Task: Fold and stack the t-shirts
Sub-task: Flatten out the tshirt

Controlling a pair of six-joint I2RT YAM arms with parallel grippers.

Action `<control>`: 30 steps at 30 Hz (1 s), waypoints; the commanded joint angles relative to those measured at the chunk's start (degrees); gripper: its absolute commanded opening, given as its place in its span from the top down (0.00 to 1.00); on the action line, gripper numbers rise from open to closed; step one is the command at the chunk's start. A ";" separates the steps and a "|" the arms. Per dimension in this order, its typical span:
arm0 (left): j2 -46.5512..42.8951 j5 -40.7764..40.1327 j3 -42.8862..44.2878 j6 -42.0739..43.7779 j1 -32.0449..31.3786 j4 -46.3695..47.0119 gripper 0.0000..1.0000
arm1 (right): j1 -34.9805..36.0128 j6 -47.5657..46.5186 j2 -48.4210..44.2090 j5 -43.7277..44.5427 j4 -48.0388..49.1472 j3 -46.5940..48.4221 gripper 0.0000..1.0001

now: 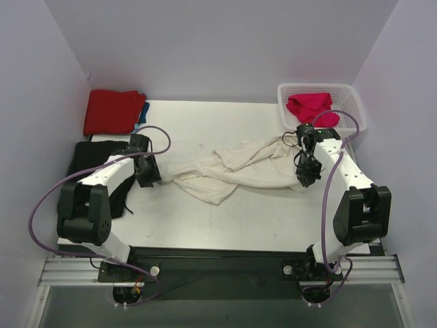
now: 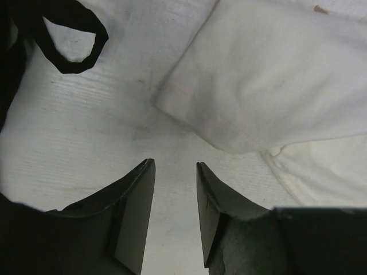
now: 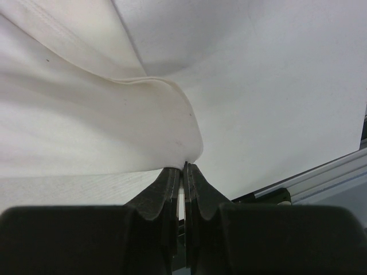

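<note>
At the middle of the table (image 1: pixel 273 219), the cream-white t-shirt (image 1: pixel 239 167) is clamped by the right gripper (image 3: pixel 184 167) and flanked by the left gripper (image 2: pixel 175 166), jaws apart and empty, presumably for spreading.

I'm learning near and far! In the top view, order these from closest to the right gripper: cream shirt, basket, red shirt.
1. Cream shirt, pinched in the right gripper.
2. Basket, just behind the gripper.
3. Red shirt, far-left corner.
</note>
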 commanded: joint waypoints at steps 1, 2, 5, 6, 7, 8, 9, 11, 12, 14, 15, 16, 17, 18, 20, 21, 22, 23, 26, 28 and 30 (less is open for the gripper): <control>0.14 0.72 -0.58 -3.25 -0.23 3.14 0.55 | -0.21 -0.46 0.38 -0.33 -1.43 -0.16 1.00; 0.57 0.54 -0.76 -3.52 -0.23 3.93 0.55 | -0.21 -0.46 0.38 -0.59 -1.43 -0.25 1.00; 1.80 0.36 -0.85 -4.66 -0.23 6.13 0.55 | -0.21 -0.55 0.38 -0.86 -1.17 -0.42 1.00; 2.24 0.45 -0.50 -5.18 -0.23 6.49 0.55 | -0.21 -0.64 0.20 -1.03 -1.17 -0.42 1.00; 2.51 0.45 -0.23 -5.28 -0.23 7.19 0.55 | -0.21 -0.55 0.20 -1.21 -0.99 -0.42 1.00; 2.95 -1.03 0.29 -5.28 -0.32 7.28 0.55 | -0.21 -0.55 0.20 -1.30 -0.99 -0.42 1.00; 3.13 -1.57 0.56 -5.62 -0.32 7.11 0.55 | -0.21 -0.46 0.20 -1.38 -0.99 -0.42 1.00; 3.48 -3.05 1.26 -5.54 -0.23 6.76 0.55 | -0.21 -0.38 0.29 -1.56 -0.90 -0.51 1.00; 3.65 -3.67 1.44 -5.54 -0.23 6.58 0.55 | -0.13 -0.37 0.20 -1.73 -0.81 -0.60 1.00; 4.27 -5.34 1.61 -5.63 -0.23 6.14 0.55 | -0.13 -0.29 0.29 -2.00 -0.64 -0.69 1.00; 4.44 -6.05 1.61 -5.80 -0.23 5.79 0.55 | -0.13 -0.20 0.38 -2.00 -0.55 -0.77 1.00; 4.45 -6.40 1.53 -5.89 -0.23 5.79 0.55 | -0.13 -0.20 0.38 -2.26 -0.64 -0.86 1.00; 4.71 -6.58 1.44 -5.89 -0.23 5.96 0.55 | -0.13 -0.29 0.29 -2.35 -0.46 -0.86 1.00; 4.71 -6.67 1.44 -6.07 -0.14 6.22 0.55 | -0.04 -0.11 0.29 -2.44 -0.46 -0.86 1.00; 5.41 -6.67 1.35 -6.16 -0.23 7.10 0.55 | -0.04 -0.20 0.46 -2.62 -0.37 -1.04 1.00; 5.85 -6.67 1.70 -6.33 -0.14 7.63 0.55 | 0.14 -0.20 0.38 -2.70 -0.37 -1.04 1.00; 6.11 -6.58 1.88 -6.33 -0.14 7.98 0.55 | 0.05 -0.29 0.55 -2.70 -0.29 -0.95 1.00; 6.99 -6.32 2.05 -6.33 -0.23 8.16 0.55 | 0.05 -0.29 0.47 -2.62 -0.37 -1.04 1.00; 8.13 -6.14 2.40 -6.59 -0.14 9.56 0.55 | 0.05 -0.29 0.55 -2.70 -0.20 -0.95 1.00; 8.57 -5.97 2.84 -6.59 -0.14 10.70 0.55 | 0.14 -0.37 0.64 -2.97 -0.29 -0.86 1.00; 9.28 -5.53 3.19 -6.59 -0.23 11.58 0.55 | 0.14 -0.38 0.64 -2.97 -0.11 -1.04 1.00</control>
